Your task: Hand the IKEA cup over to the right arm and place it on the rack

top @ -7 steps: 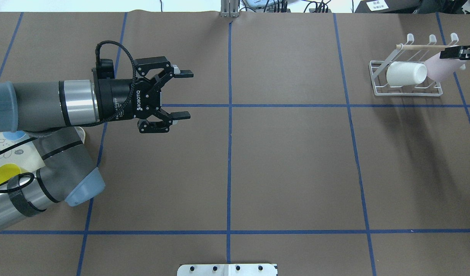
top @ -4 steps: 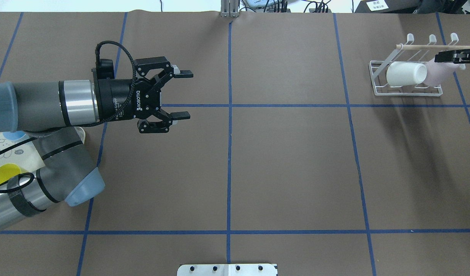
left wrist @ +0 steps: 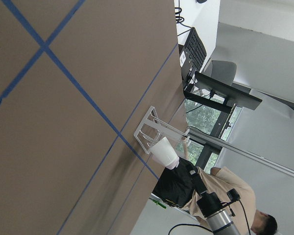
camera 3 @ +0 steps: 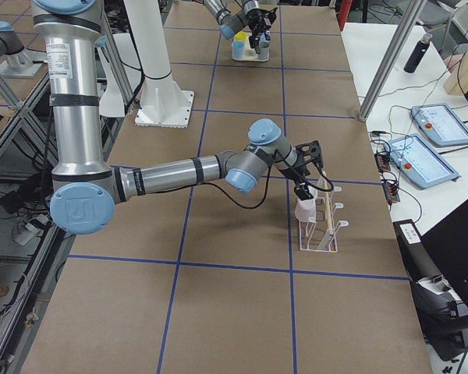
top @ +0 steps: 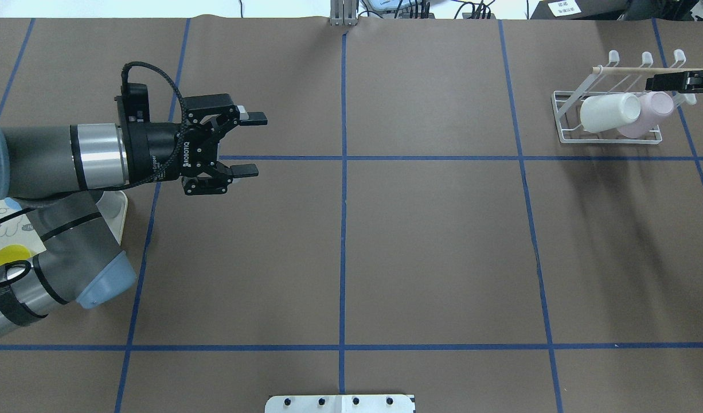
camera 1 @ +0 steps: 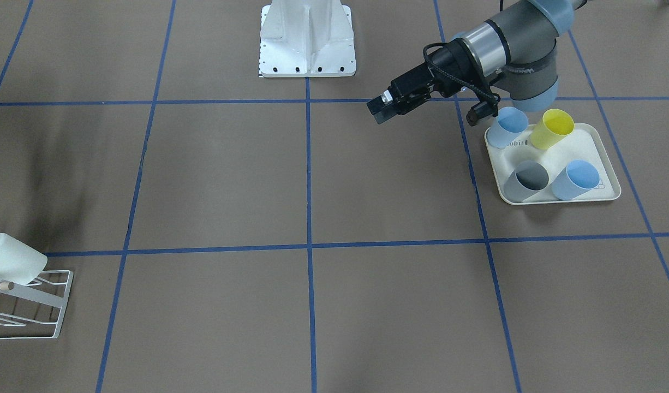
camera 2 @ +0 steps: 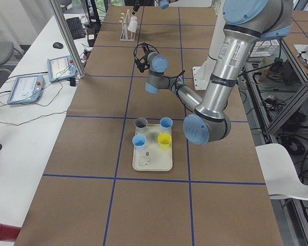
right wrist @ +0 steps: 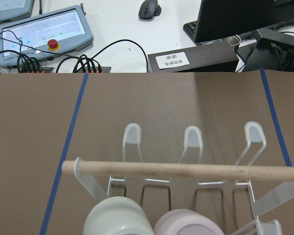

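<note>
A pale pink cup (top: pixel 652 108) lies on the white wire rack (top: pixel 562 135) beside a white cup (top: pixel 606 112), under the wooden dowel (top: pixel 621 70). My right gripper (top: pixel 681 82) hovers at the rack's far right end, just above the pink cup and apart from it. It looks open and empty. The right wrist view looks down on the dowel (right wrist: pixel 186 170), the white cup (right wrist: pixel 117 219) and the pink cup (right wrist: pixel 186 224), with no fingers in view. My left gripper (top: pixel 255 144) is open and empty above the table's left half.
A cream tray (camera 1: pixel 604 158) by the left arm holds two blue cups, a yellow cup (camera 1: pixel 553 128) and a grey cup (camera 1: pixel 526 180). The robot's base plate (camera 1: pixel 307 52) sits at the table's middle edge. Screens and cables lie beyond the rack.
The pink cup has left the right gripper and settled onto the rack beside the white cup. The right gripper has risen a little. The left arm has drawn back to the left.
</note>
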Robot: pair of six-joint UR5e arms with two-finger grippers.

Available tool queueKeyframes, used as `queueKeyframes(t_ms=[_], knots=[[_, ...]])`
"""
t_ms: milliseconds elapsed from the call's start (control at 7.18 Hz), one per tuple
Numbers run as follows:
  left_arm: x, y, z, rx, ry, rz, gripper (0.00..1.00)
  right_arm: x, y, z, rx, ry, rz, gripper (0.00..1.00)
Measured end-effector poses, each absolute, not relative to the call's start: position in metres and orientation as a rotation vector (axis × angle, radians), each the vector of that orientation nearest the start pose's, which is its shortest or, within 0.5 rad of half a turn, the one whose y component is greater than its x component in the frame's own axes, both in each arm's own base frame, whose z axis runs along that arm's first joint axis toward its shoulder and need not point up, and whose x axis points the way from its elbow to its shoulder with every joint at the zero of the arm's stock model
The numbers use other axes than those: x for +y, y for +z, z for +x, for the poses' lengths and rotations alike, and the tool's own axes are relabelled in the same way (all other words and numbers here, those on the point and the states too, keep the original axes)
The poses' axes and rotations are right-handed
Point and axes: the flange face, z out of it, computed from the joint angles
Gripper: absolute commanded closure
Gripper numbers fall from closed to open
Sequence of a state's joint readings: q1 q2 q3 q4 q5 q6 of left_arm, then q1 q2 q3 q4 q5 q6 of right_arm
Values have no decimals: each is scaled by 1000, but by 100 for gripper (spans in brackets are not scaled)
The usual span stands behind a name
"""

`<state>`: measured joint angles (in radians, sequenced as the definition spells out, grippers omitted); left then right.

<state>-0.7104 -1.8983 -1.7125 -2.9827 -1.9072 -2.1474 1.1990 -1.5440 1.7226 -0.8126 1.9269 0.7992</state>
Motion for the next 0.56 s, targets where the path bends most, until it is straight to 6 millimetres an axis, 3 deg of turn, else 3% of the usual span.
queueKeyframes(t_ms=[279,557], knots=[[-454,332,306,1669,-453,124,0,-522,490,-101,-812,211,577,0],[-487,388,244,1415,-363,261,0,-516,491,-100,-822,203,566,0]])
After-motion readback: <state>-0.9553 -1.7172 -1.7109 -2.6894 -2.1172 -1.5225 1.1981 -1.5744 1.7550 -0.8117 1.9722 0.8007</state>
